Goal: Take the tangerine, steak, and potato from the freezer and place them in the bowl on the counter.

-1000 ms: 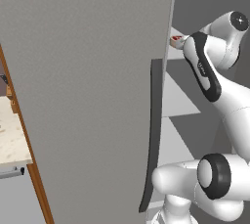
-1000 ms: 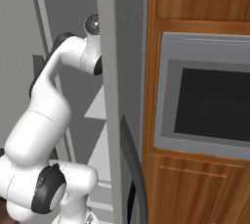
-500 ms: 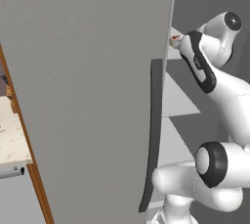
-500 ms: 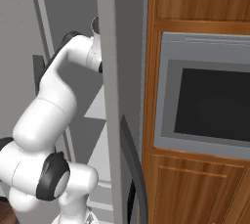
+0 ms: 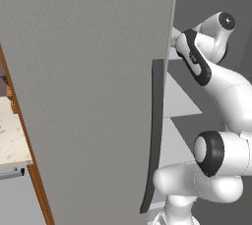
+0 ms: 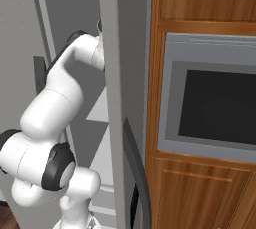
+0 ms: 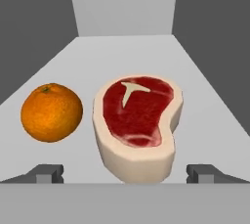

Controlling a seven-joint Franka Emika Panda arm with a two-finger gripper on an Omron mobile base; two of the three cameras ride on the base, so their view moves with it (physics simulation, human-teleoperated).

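Hand view puts us looking along a pale shelf [image 7: 124, 52] inside the freezer [image 5: 88, 96]. The steak [image 7: 137, 123] lies flat on it, straight ahead and centred between our two finger tips. The tangerine [image 7: 52, 112] sits just beside it on the left, not touching. Our gripper [image 7: 124, 173] has its jaws spread wide apart, holding nothing. From the left base view we see our arm [image 5: 216, 81] reaching past the open grey door with its dark handle [image 5: 154, 135].

White arm [image 6: 55, 108] inside open freezer [image 6: 122, 73]; built-in oven [image 6: 210, 98] alongside
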